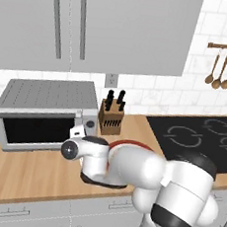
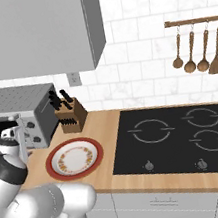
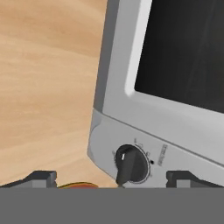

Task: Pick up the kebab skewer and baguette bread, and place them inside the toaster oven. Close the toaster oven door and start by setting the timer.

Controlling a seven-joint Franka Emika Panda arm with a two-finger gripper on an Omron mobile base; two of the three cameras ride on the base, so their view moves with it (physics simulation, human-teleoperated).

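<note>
**Lined up on the timer knob**

My gripper [image 3: 111,177] is spread wide and empty, fingertips either side of the knob [image 3: 131,164] on the toaster oven [image 1: 46,111], which stands on the surface [image 1: 30,171]. The knob lies straight ahead, its pointer running between my fingers.

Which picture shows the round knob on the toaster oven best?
The hand view: the knob is close, its pointer clear. The left base view shows knobs partly behind the arm, and the right base view shows them as tiny dots.
</note>
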